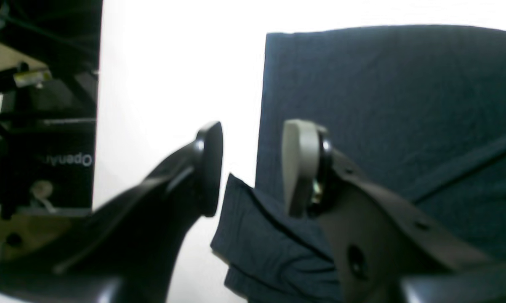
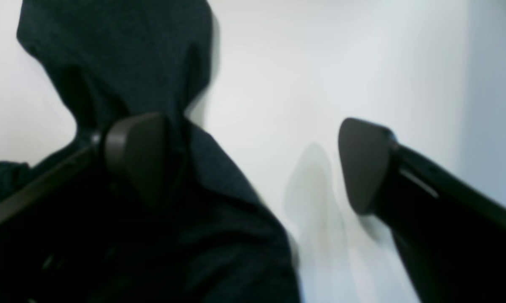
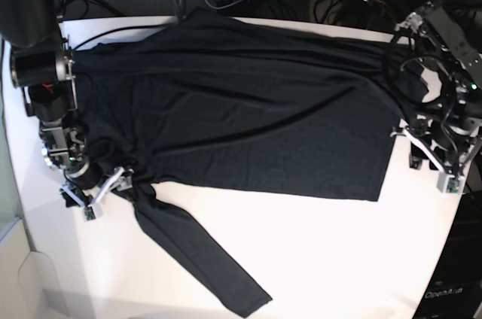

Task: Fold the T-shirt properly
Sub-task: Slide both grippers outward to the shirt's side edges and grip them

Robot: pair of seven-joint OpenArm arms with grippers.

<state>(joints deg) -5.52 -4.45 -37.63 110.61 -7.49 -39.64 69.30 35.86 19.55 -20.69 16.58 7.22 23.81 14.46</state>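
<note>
The T-shirt point(image 3: 248, 131) lies spread flat on the white bench point(image 3: 324, 259), its long axis running left to right in the base view. One sleeve point(image 3: 199, 262) trails off diagonally toward the near edge.

The right end effector point(image 2: 253, 164) stands spread wide at the sleeve's root, one finger against the cloth and nothing pinched.

The left end effector point(image 1: 253, 168) is partly spread high above the bench, near the shirt's straight edge, gripping nothing.

You've got thin matt black cloth, lightly wrinkled, on the T-shirt point(image 3: 248, 116); smooth white surface point(image 3: 339, 251); left hand point(image 1: 253, 168) pads matt plastic.
</note>
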